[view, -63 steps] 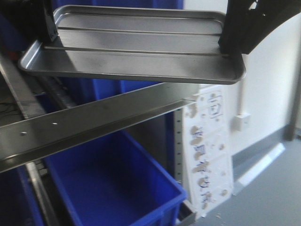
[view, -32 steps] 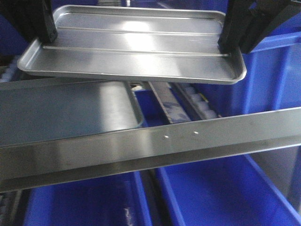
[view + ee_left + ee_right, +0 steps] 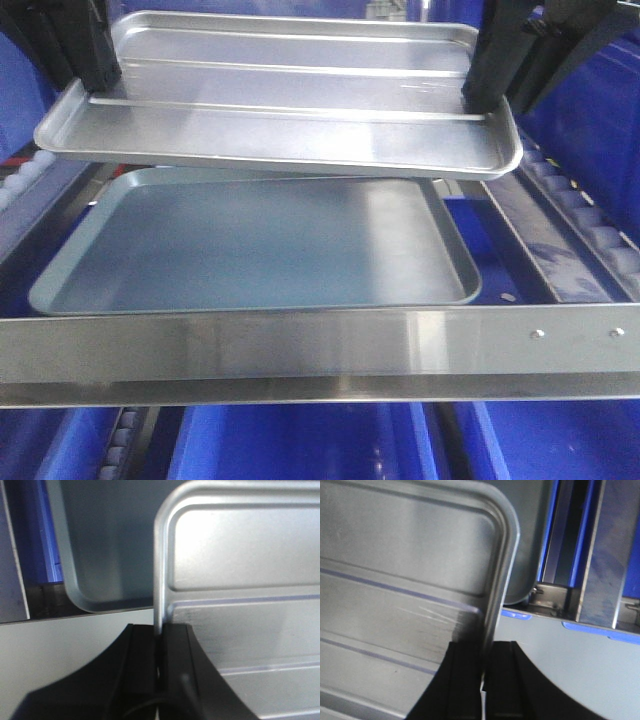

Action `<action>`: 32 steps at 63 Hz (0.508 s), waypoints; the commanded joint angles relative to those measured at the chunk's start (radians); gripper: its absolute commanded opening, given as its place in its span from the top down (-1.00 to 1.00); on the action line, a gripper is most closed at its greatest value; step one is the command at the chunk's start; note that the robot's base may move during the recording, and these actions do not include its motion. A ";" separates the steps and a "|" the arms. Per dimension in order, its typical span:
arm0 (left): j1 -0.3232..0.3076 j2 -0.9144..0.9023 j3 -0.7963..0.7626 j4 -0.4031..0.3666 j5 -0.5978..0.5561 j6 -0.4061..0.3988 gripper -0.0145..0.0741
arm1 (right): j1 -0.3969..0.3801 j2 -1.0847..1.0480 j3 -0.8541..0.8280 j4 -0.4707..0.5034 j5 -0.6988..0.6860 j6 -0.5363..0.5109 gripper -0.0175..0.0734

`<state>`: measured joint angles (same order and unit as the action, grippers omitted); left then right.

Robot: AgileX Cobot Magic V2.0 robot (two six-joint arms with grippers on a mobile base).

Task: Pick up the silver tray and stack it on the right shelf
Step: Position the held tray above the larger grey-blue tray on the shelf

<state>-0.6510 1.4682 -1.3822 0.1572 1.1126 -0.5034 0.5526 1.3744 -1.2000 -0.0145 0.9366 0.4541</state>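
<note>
Farther off, the right shelf carries a dull blue-grey tray. Just above and nearer hangs the silver tray — left end effector and right end effector clenched on its opposite short rims.

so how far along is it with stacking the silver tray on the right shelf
Done: the shiny ridged stainless-steel tray is grabbed, the left gripper and right gripper each shut on a short-side rim. In hand: it hangs in the air above the duller blue-grey tray lying on the right shelf, behind the two-screw front rail. Left: lower it onto that tray and let go.
</note>
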 commanded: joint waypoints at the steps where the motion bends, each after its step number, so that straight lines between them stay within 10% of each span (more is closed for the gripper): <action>1: 0.000 -0.035 -0.035 0.009 -0.040 0.006 0.89 | 0.005 -0.038 -0.036 -0.006 -0.043 -0.028 0.49; 32: 0.000 -0.035 -0.035 0.009 -0.040 0.006 0.89 | 0.005 -0.038 -0.036 -0.006 -0.043 -0.028 0.49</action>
<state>-0.6510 1.4682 -1.3822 0.1572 1.1142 -0.5034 0.5526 1.3744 -1.2000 -0.0145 0.9366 0.4541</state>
